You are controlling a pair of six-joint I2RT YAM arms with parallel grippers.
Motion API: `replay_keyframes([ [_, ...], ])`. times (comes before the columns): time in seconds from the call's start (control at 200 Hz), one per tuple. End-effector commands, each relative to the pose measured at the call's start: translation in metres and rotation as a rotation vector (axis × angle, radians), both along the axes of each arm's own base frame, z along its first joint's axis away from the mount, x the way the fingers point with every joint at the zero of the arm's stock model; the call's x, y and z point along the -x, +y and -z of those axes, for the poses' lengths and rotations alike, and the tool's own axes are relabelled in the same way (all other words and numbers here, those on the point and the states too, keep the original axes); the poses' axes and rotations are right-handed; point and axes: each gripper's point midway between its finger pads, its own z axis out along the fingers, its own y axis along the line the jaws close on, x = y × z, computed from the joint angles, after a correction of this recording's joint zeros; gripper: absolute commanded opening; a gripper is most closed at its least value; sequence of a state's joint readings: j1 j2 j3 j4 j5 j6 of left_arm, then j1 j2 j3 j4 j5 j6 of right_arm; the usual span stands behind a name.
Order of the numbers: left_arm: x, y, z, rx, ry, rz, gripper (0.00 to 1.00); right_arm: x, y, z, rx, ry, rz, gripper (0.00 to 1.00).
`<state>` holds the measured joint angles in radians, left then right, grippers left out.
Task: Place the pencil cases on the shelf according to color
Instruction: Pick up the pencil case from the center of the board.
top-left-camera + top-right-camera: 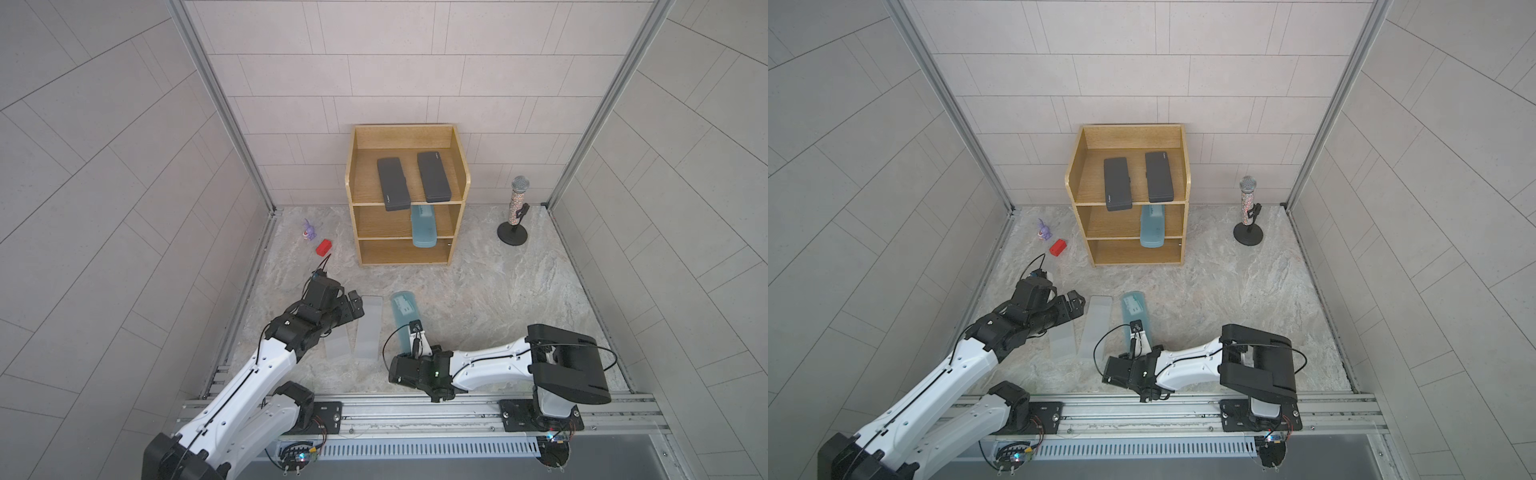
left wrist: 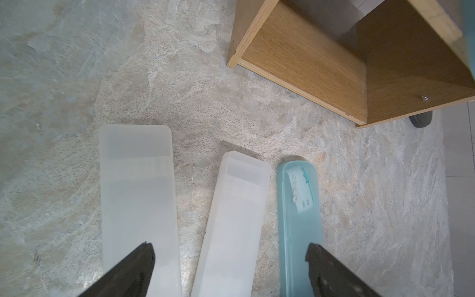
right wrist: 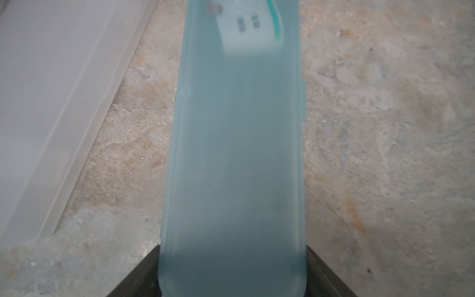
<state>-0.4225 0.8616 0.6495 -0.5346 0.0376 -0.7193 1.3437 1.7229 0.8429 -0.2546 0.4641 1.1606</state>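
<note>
The shelf (image 1: 352, 174) is seen at 12 o'clock on the worktop (image 1: 498, 299). The two black cases (image 1: 392, 183) are laid side by side on its top level. The shelved teal case (image 1: 423, 230) is set on the middle level, with one end sticking out past the front edge. Toward 6 o'clock the near teal case (image 1: 404, 316) is laid flat, and two frosted cases (image 1: 370, 326) are placed just beside it at its 9 o'clock. The right jaws are closed against both long sides of the near teal case's near end, as shown in the right wrist view. The left jaws are held wide open over the frosted cases.
</note>
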Motion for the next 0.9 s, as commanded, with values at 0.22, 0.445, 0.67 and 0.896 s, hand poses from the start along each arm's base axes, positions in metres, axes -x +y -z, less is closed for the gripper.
replay_keyframes([
  [0.22, -0.003, 0.008, -0.03, -0.013, -0.052, -0.042, 1.0, 0.003, -0.024, -0.041, -0.017, -0.089, -0.007, 0.57],
  [0.445, -0.012, 0.017, -0.037, -0.089, -0.066, -0.049, 1.0, -0.003, -0.024, -0.099, -0.12, -0.178, -0.034, 0.49],
  [0.67, -0.016, 0.017, -0.039, -0.069, -0.072, -0.055, 1.0, -0.014, -0.024, -0.147, -0.184, -0.273, -0.044, 0.49],
  [0.896, -0.019, 0.015, -0.04, -0.056, -0.079, -0.051, 1.0, -0.046, -0.012, -0.182, -0.23, -0.289, -0.038, 0.49],
])
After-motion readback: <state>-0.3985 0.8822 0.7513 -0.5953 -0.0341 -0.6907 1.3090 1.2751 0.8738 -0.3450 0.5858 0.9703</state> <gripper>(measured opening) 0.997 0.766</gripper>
